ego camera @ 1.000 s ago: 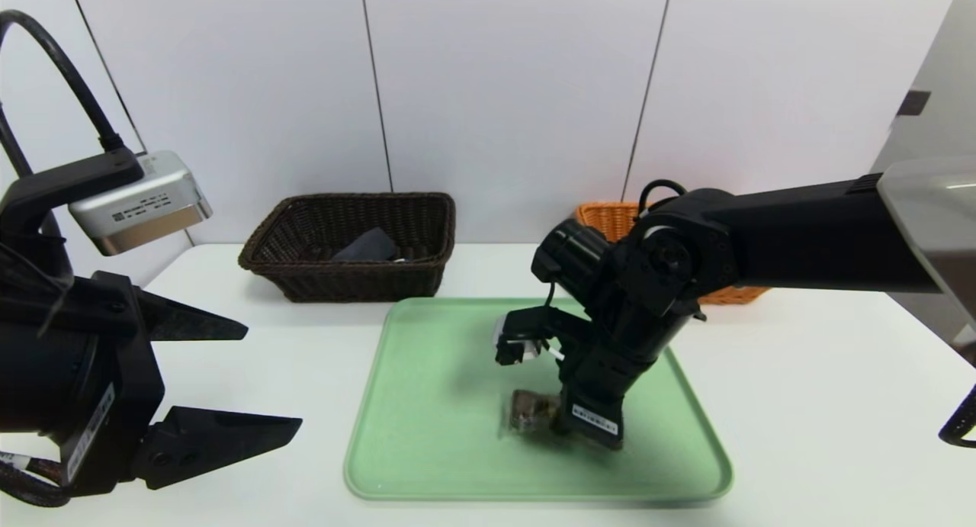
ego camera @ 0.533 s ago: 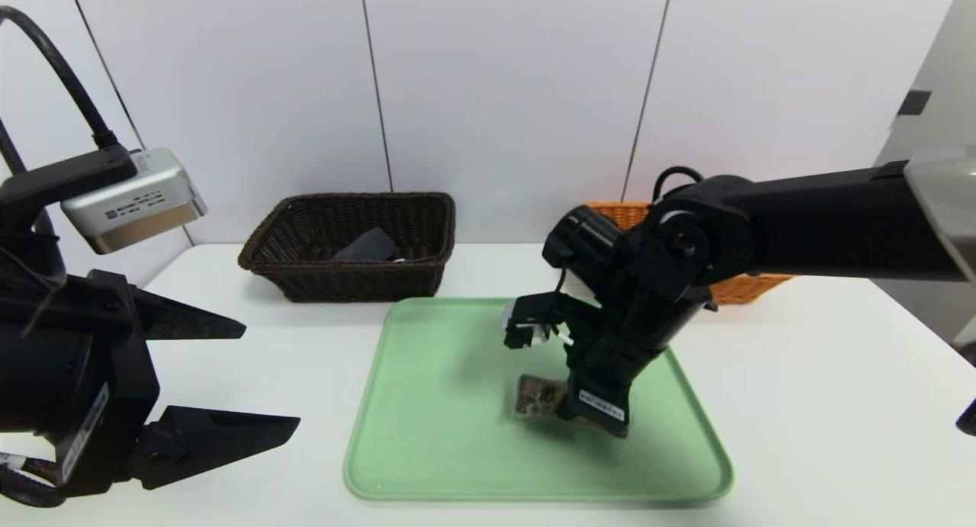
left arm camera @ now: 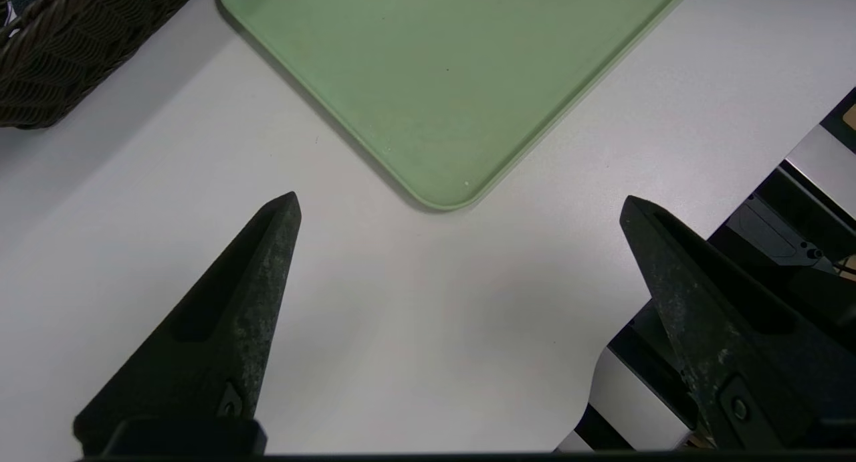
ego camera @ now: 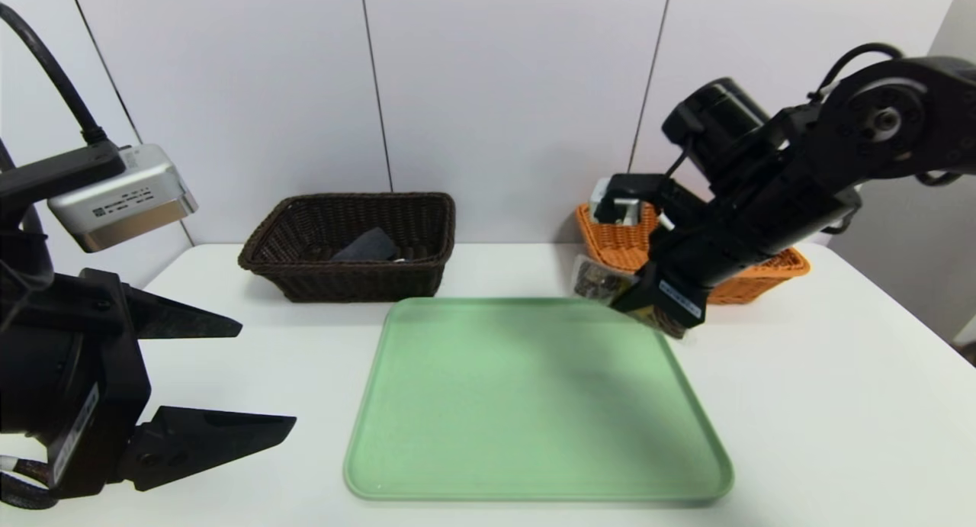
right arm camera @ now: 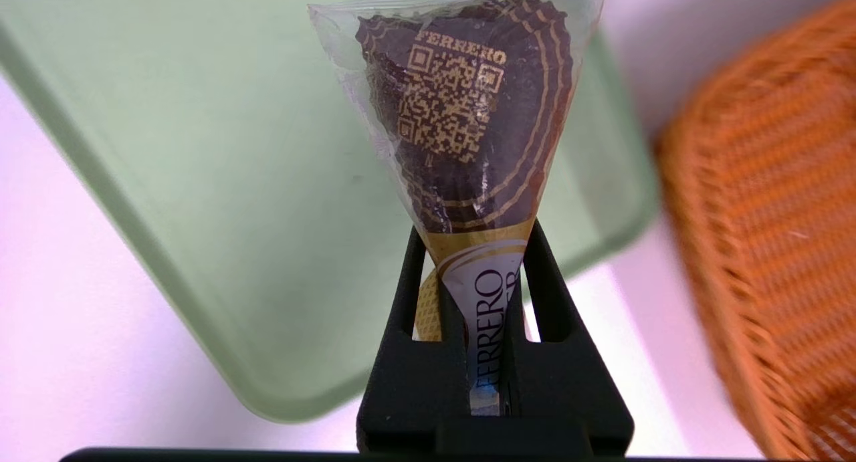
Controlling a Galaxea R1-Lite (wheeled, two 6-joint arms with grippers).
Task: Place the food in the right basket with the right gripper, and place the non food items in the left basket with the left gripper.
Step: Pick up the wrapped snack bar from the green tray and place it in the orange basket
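Right gripper (ego camera: 644, 302) sits right of centre in the head frame, fingers clamped on the Ferrero chocolate packet (right arm camera: 468, 121), held above the far right corner of the green tray (ego camera: 427, 435), just beside the orange basket (ego camera: 762, 271). Left gripper (ego camera: 229, 374) hangs lower left over the worktop (ego camera: 823, 405), fingers spread wide, holding nothing. Dark basket (ego camera: 351, 279) upper left contains a dark item (ego camera: 367, 246).
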